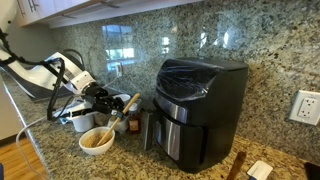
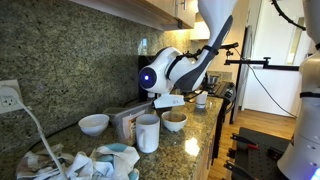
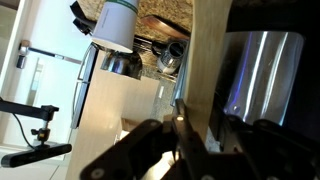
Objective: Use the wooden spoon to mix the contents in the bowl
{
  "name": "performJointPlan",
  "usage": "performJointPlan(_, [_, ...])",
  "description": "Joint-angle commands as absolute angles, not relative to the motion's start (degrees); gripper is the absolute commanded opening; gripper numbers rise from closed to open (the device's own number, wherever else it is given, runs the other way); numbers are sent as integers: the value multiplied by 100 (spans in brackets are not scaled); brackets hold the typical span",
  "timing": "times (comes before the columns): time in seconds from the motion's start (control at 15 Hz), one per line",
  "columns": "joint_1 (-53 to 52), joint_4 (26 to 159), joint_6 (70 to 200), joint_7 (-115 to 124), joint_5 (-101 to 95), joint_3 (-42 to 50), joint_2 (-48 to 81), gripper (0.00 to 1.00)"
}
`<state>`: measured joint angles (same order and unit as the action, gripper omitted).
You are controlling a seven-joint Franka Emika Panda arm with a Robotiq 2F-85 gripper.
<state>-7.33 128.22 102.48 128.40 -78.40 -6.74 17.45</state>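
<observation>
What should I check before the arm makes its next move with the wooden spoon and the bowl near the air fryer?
1. Contents in the bowl: ok. A tan heap of contents lies in the bowl.
2. Bowl upright on the counter: ok in both exterior views.
3. Wooden spoon gripped: ok. In the wrist view a light wooden strip, the wooden spoon, runs up between the fingers of the claw.
4. Spoon in the contents: ok. The spoon's tip reaches into the heap in an exterior view.
5. Room to stir: ok, though the white mug stands close beside the bowl, and the air fryer is nearby.
</observation>
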Motion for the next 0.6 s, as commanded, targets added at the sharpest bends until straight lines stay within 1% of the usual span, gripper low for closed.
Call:
performJointPlan(0.0, [-602, 12889, 10545, 12902, -7747, -673, 1607, 7])
performJointPlan(0.53, [-596, 12919, 10504, 13022, -7822, -661, 1467, 7])
